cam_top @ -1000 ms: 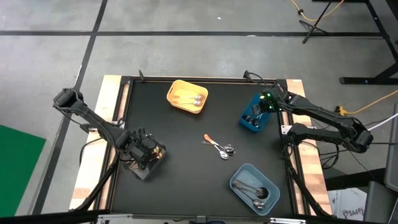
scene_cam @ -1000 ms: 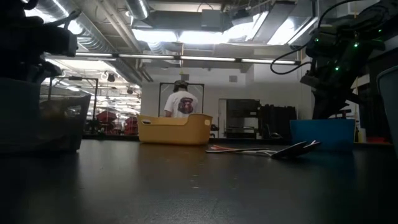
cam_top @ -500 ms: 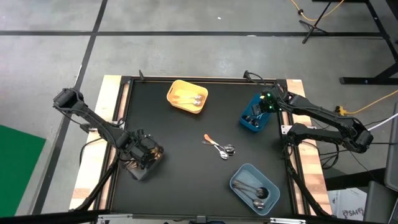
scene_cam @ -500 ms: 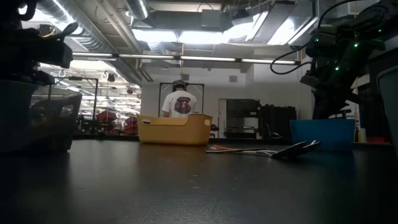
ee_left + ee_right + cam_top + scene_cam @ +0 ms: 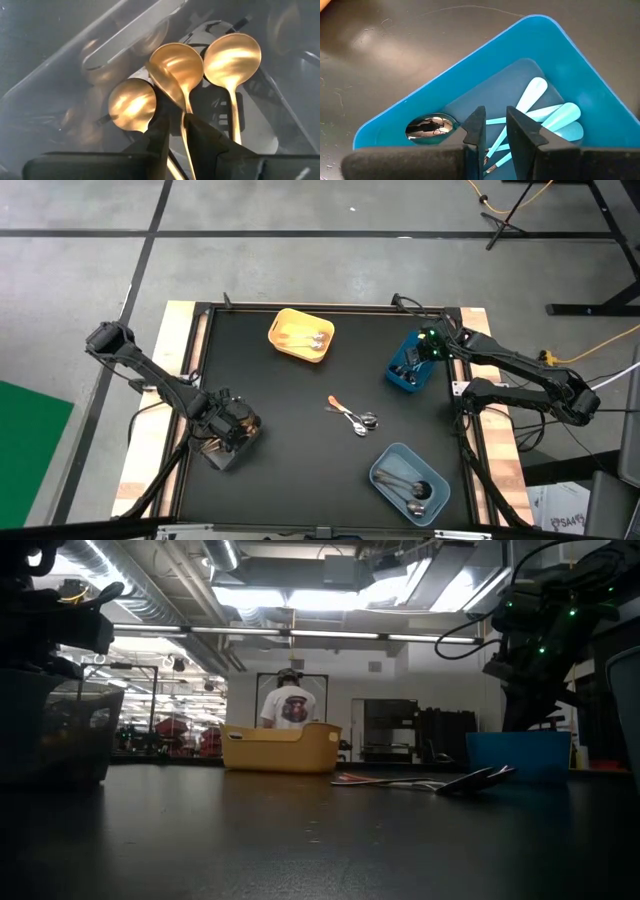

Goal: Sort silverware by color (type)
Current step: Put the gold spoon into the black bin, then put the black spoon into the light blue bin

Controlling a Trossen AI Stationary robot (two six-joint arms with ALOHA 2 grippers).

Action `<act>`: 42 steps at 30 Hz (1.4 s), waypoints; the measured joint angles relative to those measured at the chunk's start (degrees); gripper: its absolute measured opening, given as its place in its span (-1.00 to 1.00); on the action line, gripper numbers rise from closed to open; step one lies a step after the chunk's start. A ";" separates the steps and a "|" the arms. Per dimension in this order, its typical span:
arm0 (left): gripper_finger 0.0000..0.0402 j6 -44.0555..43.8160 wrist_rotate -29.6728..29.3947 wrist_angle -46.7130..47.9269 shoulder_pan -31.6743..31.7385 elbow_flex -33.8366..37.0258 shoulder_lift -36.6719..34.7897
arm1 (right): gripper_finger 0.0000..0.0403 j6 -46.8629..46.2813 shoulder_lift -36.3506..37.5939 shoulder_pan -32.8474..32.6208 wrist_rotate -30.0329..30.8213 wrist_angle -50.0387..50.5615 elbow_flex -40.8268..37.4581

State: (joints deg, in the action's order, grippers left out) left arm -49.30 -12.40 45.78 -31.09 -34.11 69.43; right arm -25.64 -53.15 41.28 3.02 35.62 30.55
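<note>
My left gripper (image 5: 228, 428) reaches down into a clear bin (image 5: 220, 452) at the table's left near corner. In the left wrist view it (image 5: 177, 132) is shut on one of four gold spoons (image 5: 175, 70); the other three (image 5: 132, 104) (image 5: 232, 52) lie on the bin floor. My right gripper (image 5: 428, 345) hangs over the blue bin (image 5: 410, 368), touching nothing. Its fingers (image 5: 496, 127) stand a narrow gap apart above light-blue-handled utensils (image 5: 555, 117) and a silver spoon bowl (image 5: 431, 126). A few spoons, one orange-handled, lie loose at the table's centre (image 5: 352, 415). My left gripper pinches the middle gold spoon by its thin handle (image 5: 186, 111), just below the bowl, between the two fingers. The fingers come from above and lie along the handle. The bowl is tipped and leans over the neighbouring spoon inside the clear bin.
A yellow bin (image 5: 300, 335) with spoons sits at the far side and a grey-blue bin (image 5: 408, 483) with silver spoons at the near right. Black tabletop with the loose spoons lies between them. In the low view a person (image 5: 292, 705) stands in the room behind the yellow bin.
The clear bin has slid a little toward the table's left edge, along with my left gripper inside it. My right arm has kept still.
</note>
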 joint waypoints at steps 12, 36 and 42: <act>-0.70 0.29 3.73 7.66 0.00 -6.90 -0.09 | -0.67 3.31 1.01 0.00 -1.50 3.24 7.71; -0.70 3.89 -18.61 4.76 2.61 -25.31 0.21 | -0.67 3.72 -2.74 -26.69 -5.41 -8.16 16.68; -0.70 4.88 -18.94 2.95 5.07 -25.31 0.31 | -0.67 5.18 -8.24 -34.88 -4.53 -12.91 16.68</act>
State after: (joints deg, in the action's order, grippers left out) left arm -44.42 -31.34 48.73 -26.02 -59.42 69.73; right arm -20.46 -61.38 6.40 -1.51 22.70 47.22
